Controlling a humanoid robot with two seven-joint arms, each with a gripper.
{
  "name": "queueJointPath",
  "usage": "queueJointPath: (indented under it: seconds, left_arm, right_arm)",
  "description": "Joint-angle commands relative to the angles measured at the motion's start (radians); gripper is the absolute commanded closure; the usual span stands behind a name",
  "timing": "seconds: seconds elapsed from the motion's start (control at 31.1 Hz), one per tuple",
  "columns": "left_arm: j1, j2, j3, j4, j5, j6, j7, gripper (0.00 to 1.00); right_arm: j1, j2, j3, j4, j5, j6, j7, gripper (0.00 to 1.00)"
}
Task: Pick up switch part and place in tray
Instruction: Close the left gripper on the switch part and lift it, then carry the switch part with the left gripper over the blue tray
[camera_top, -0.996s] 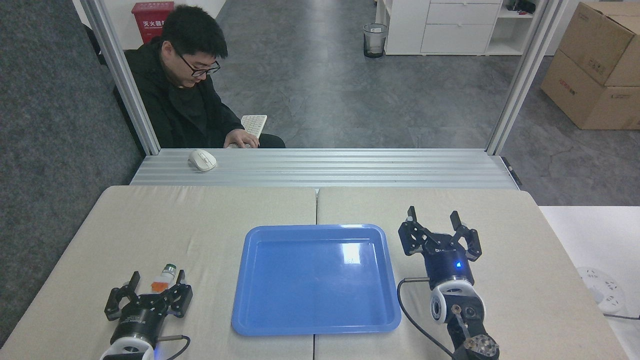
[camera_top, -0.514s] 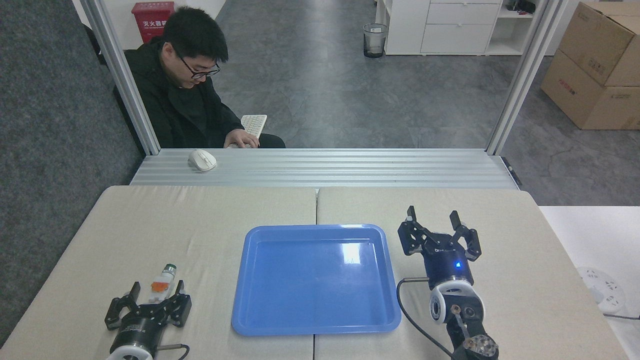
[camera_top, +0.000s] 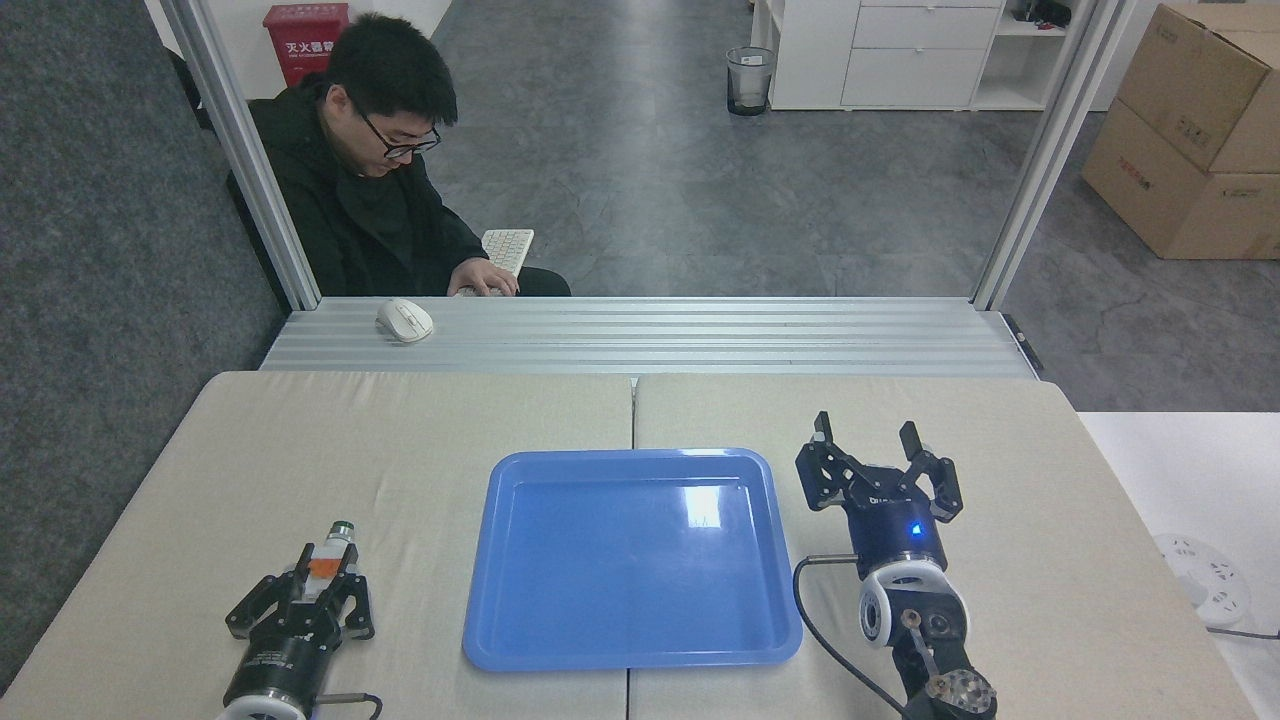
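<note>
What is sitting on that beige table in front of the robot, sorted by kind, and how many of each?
Tray: 1, blue, with nothing in it
Switch part: 1, between the fingers of the left gripper
Gripper: 2, the left one and the right gripper, which is open and holds nothing
Total: 4

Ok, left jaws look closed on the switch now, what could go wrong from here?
The left gripper holds only the rear of the switch part; its tip sticks out ahead, so it may pivot or slip on lifting. The tray has a raised rim: carrying low could clip it. The glossy floor may let the part slide on release.
</note>
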Motion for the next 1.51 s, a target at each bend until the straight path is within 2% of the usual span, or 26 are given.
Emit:
queueJointPath:
  seconds: [0.0, 0.16, 0.26, 0.45, 0.58, 0.74, 0.84, 0.93, 1.03, 1.19, 1.48]
  left_arm:
    - [-0.002, 0.002, -0.005, -0.008, -0.003, -0.025, 0.012, 1.00]
    - [-0.004, 0.002, -0.005, -0.045, -0.002, -0.035, 0.004, 1.00]
    - [-0.013, 0.004, -0.005, -0.146, -0.002, -0.048, -0.013, 1.00]
    - [-0.038, -0.009, -0.014, -0.405, 0.001, -0.165, -0.126, 1.00]
    - [-0.085, -0.035, -0.108, -0.453, 0.001, -0.200, -0.142, 1.00]
    - [-0.154, -0.058, -0.235, -0.450, 0.001, -0.199, -0.160, 1.00]
    - [-0.189, -0.093, -0.333, -0.432, -0.002, -0.199, -0.184, 1.00]
    - [-0.193, -0.146, -0.407, -0.383, -0.006, -0.199, -0.191, 1.00]
    - [-0.191, -0.180, -0.468, -0.271, -0.058, -0.187, -0.198, 1.00]
    - [-0.170, -0.229, -0.499, -0.077, -0.196, -0.095, -0.234, 1.00]
    - [-0.130, -0.231, -0.493, -0.048, -0.194, -0.064, -0.229, 1.00]
  right_arm:
    - [0.000, 0.004, -0.005, 0.000, -0.001, 0.000, -0.002, 0.00]
    - [0.000, 0.004, -0.005, 0.000, -0.001, 0.000, -0.002, 0.00]
    - [0.000, 0.004, -0.005, 0.000, -0.001, 0.002, -0.002, 0.00]
    - [0.000, 0.011, -0.005, 0.000, 0.000, 0.013, -0.003, 0.00]
    - [0.000, 0.011, -0.005, 0.000, 0.000, 0.016, -0.003, 0.00]
    - [0.000, 0.011, -0.005, 0.000, 0.000, 0.017, -0.003, 0.00]
    - [0.000, 0.008, -0.002, 0.000, 0.002, 0.017, -0.003, 0.00]
    - [0.000, 0.008, 0.000, 0.000, 0.000, 0.017, -0.003, 0.00]
    - [0.000, 0.007, 0.000, 0.000, 0.000, 0.017, -0.003, 0.00]
    - [0.000, 0.007, 0.000, 0.000, -0.001, 0.016, -0.003, 0.00]
    - [0.000, 0.005, 0.000, 0.000, -0.001, 0.016, -0.003, 0.00]
